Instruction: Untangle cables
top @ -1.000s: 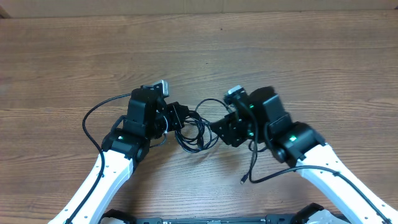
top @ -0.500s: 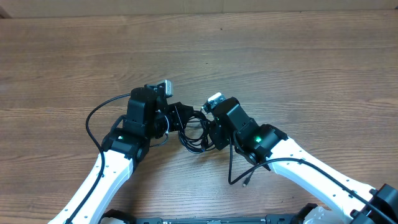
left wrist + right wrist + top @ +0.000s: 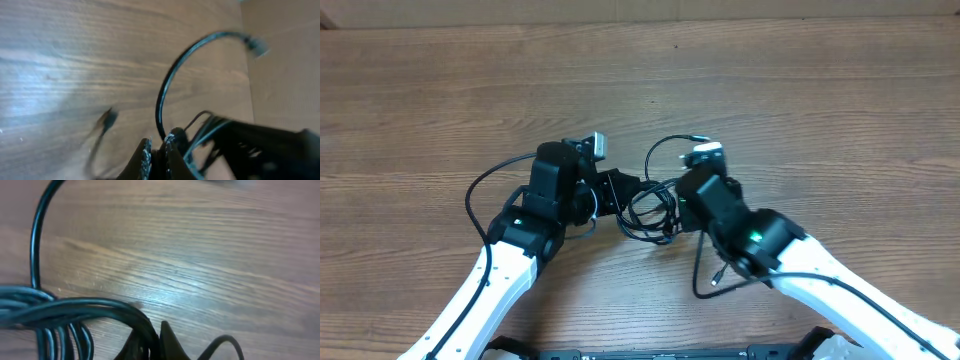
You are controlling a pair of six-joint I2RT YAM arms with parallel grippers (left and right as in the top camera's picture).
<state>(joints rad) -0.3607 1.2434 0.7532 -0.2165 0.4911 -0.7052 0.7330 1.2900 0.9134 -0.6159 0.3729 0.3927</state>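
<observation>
You kept the left hand (image 3: 617,192) clamped narrow on the cables (image 3: 648,208), a strand pinched between its fingertips (image 3: 146,152), exactly as it had been a second before. The change was on the other side. The right hand (image 3: 672,203), which had stood half open and at the edge of the bundle, swung in and closed fully on the strands nearest it. The right wrist view showed a thick gather of cord running straight into its shut tips. The coil therefore lay between the two hands, touching both, held up well above the worktop (image 3: 800,90). One free end (image 3: 695,140) had sprung up in an arc beyond the right hand, and a trailing strand (image 3: 705,268) ran back beneath that arm. In my judgement you had secured the second grip needed before any parting pull. The knot itself looked as tight as before, so the untangling proper was not yet begun. Your main risk was drawing the loops tighter if both hands held the same strands.
</observation>
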